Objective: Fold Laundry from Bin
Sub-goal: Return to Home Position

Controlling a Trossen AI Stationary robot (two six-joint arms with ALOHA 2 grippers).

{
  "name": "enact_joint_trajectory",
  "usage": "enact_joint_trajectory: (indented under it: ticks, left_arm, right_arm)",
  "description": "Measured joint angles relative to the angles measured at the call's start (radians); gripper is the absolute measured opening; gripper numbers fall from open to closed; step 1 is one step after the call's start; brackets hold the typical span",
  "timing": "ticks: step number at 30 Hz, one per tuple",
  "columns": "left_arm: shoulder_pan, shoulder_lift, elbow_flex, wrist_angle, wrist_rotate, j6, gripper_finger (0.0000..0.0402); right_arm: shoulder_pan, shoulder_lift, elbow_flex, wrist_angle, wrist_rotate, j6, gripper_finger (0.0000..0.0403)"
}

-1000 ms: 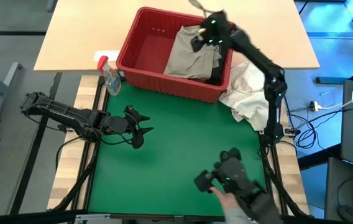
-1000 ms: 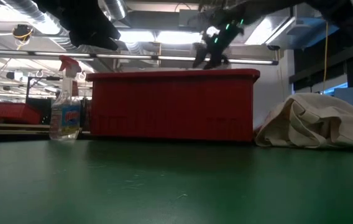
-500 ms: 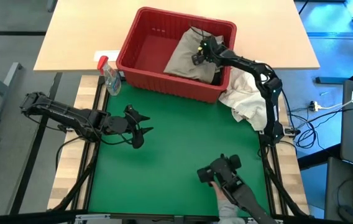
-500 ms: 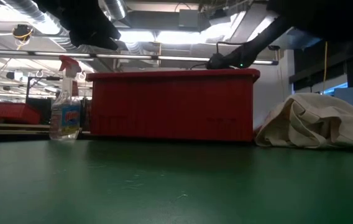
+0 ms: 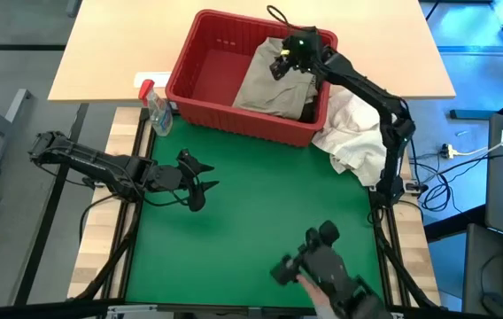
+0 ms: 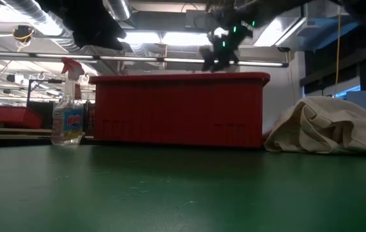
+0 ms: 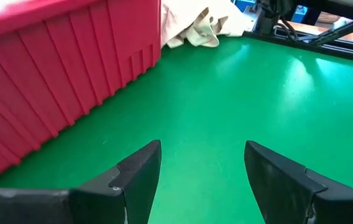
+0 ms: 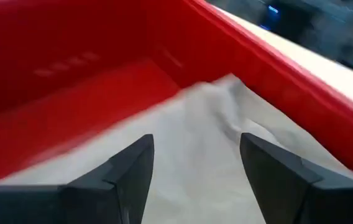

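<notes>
Right claw hovers over the right half of the bin, fingers spread wide, gripping nothing, just above the khaki laundry lying inside. Left claw is wide apart too, empty, low over the green tabletop, left of centre, near the bin front. White cloth bundle lies beside the bin's right end. Spray bottle stands at its left corner.

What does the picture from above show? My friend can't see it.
The right gripper hovers, fingers open, over khaki laundry in the red bin. The left gripper hangs open over the green table; white cloth lies beside the bin.
</notes>
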Motion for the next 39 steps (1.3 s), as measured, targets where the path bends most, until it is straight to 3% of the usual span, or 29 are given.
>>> enact_joint_trajectory:
  ticks: [3,7,10,12,17,22,25,35,39]
  left_arm:
    - [0.000,0.000,0.000,0.028,-0.009,0.052,0.0225]
    - [0.000,-0.020,0.000,0.076,-0.010,0.180,0.0211]
    - [0.012,-0.075,0.001,0.060,0.004,0.260,0.0190]
    - [0.041,-0.120,-0.001,0.036,0.066,0.298,0.0170]
    - [0.168,-0.247,-0.060,0.052,0.296,0.337,0.0103]
    - [0.272,-0.367,-0.165,0.063,0.419,0.335,0.0030]
    - [0.294,-0.454,-0.218,0.075,0.432,0.321,0.0005]
    - [0.293,-0.683,-0.346,0.133,0.420,0.309,0.0003]
    - [0.293,-0.715,-0.351,0.125,0.356,0.310,0.0007]
  right_arm:
    - [0.054,-0.061,0.025,-0.041,-0.065,-0.040,0.0238]
    - [0.134,-0.137,0.028,-0.091,-0.236,-0.065,0.0229]
    - [0.201,-0.167,0.026,-0.159,-0.357,-0.073,0.0201]
    - [0.247,-0.189,0.026,-0.207,-0.413,-0.090,0.0173]
    - [0.363,-0.200,0.008,-0.301,-0.461,-0.099,0.0091]
    - [0.453,-0.216,-0.072,-0.296,-0.471,-0.091,0.0016]
    - [0.490,-0.244,-0.133,-0.273,-0.483,-0.073,0.0006]
    - [0.559,-0.449,-0.442,-0.052,-0.402,0.034,0.0005]
    - [0.572,-0.556,-0.608,0.046,-0.393,0.080,0.0002]
